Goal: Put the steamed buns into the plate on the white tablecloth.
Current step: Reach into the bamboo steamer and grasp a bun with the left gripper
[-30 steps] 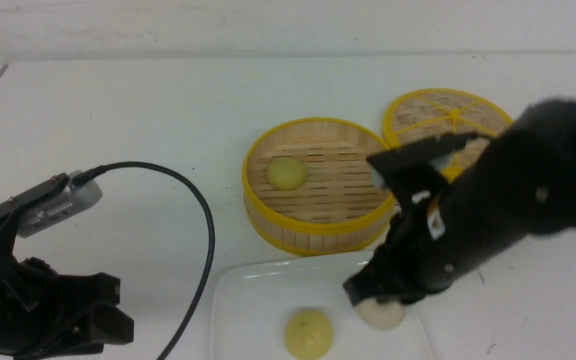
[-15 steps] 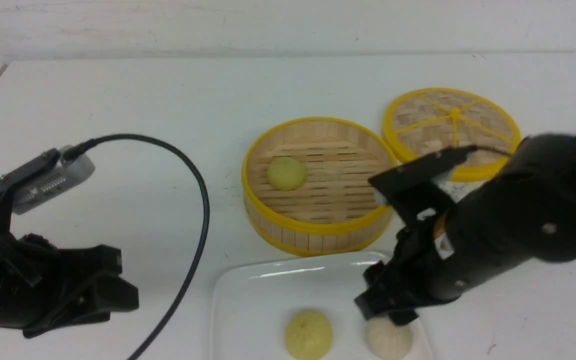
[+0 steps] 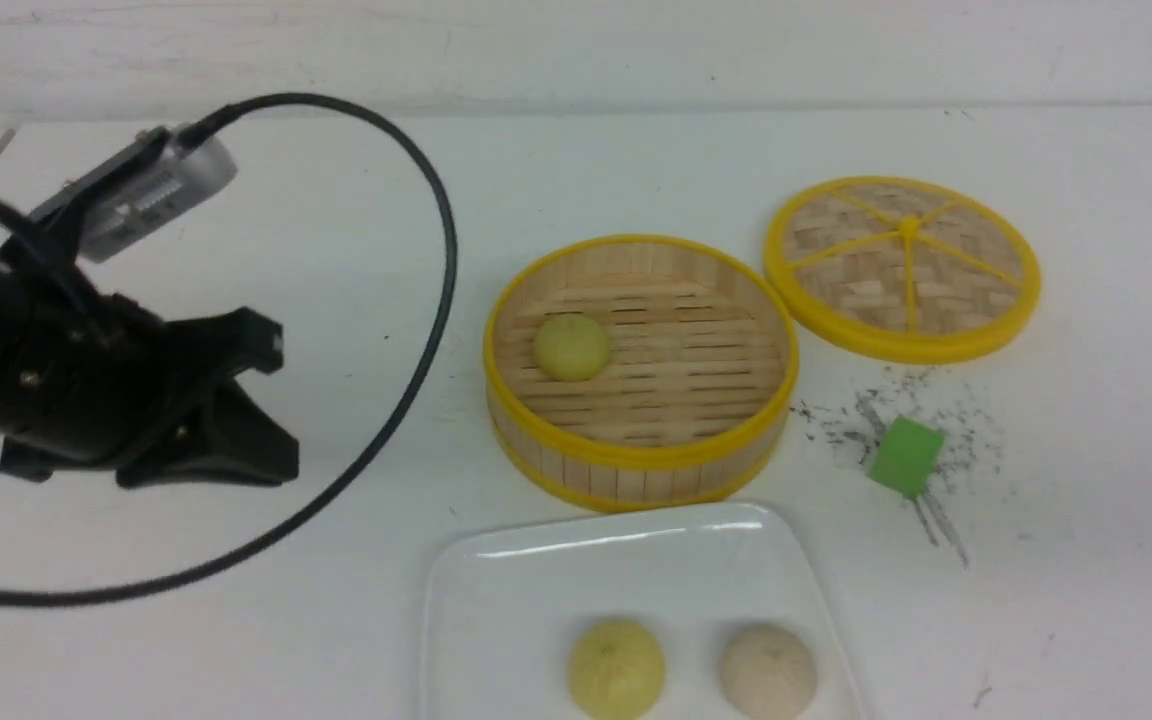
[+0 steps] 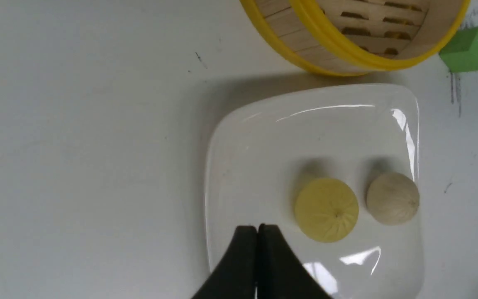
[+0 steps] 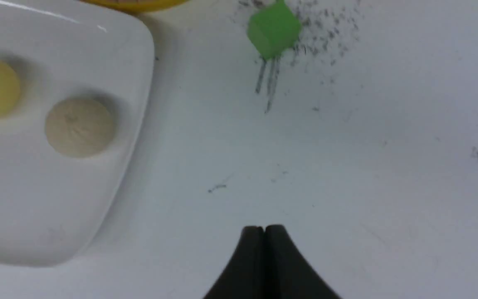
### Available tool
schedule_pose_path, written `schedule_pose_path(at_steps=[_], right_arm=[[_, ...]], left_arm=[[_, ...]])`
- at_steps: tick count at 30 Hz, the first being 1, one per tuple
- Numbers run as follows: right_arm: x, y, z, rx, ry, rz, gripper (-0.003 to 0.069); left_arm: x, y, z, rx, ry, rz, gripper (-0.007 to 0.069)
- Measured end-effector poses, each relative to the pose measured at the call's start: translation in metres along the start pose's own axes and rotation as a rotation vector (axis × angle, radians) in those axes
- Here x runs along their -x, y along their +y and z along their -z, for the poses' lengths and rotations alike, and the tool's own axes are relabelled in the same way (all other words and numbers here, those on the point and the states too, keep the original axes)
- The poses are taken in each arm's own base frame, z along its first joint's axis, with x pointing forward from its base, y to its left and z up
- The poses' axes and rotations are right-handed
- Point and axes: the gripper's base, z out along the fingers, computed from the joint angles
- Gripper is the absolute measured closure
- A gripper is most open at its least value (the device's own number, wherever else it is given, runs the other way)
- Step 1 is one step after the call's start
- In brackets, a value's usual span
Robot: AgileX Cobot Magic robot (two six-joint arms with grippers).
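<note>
Though a yellow bun (image 3: 617, 668) and a beige bun (image 3: 769, 672) sit on the plate (image 3: 536, 590) at the near edge of the tabletop (image 3: 266, 190), a third bun (image 3: 573, 346) is left in the steamer basket (image 3: 636, 458), with left hand (image 4: 257, 232) and right hand (image 5: 264, 232) closed, empty.

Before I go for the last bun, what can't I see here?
Front view: near edges of the plate, yellow bun and whitish bun, cut by the frame edge.
Front view: right hand out of frame.
Left wrist view: steamer mostly cut off, so the third bun is unseen.
</note>
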Motion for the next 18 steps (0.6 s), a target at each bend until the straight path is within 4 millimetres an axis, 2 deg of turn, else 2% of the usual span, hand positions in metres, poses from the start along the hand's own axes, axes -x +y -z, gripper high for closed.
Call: schedule_pose_path(at_steps=[2,4,5,6,8,9,10,13,14,15,16,18], right_arm=[[-0.014,-0.005,-0.001,-0.003,-0.003,-0.003,0.0675],[-0.03,-0.01,-0.005,-0.005,0.001,-0.001,0.0675],[-0.031,-0.01,-0.005,-0.005,0.002,-0.002,0.0675],[-0.039,-0.012,-0.009,-0.005,0.002,0.002,0.0675],[-0.043,-0.013,-0.012,-0.005,0.002,0.005,0.0675],[-0.047,-0.013,-0.016,-0.006,0.001,0.011,0.0673],[-0.047,-0.013,-0.016,-0.006,-0.001,0.012,0.0673],[-0.05,-0.013,-0.022,-0.009,0.0,0.022,0.0673],[-0.05,-0.013,-0.022,-0.008,-0.007,0.024,0.0673],[-0.05,-0.013,-0.022,-0.007,-0.009,0.024,0.0673],[-0.049,-0.013,-0.023,-0.007,-0.019,0.028,0.0673],[-0.048,-0.012,-0.023,-0.001,-0.032,0.028,0.0672]], left_arm=[[0.008,-0.013,-0.014,0.018,0.048,-0.033,0.0622],[0.02,-0.034,-0.037,0.062,0.105,-0.088,0.0621],[0.02,-0.039,-0.04,0.064,0.112,-0.1,0.0619],[0.034,-0.055,-0.058,0.109,0.124,-0.13,0.0602],[0.043,-0.067,-0.069,0.128,0.122,-0.148,0.058],[0.054,-0.081,-0.085,0.159,0.116,-0.181,0.0538],[0.058,-0.084,-0.084,0.164,0.101,-0.188,0.0531],[0.082,-0.115,-0.112,0.203,0.068,-0.264,0.0391],[0.088,-0.121,-0.115,0.205,0.053,-0.273,0.0349],[0.087,-0.121,-0.118,0.208,0.062,-0.274,0.034],[0.096,-0.131,-0.126,0.203,0.04,-0.282,0.0285],[0.105,-0.137,-0.137,0.201,0.024,-0.284,0.0225]])
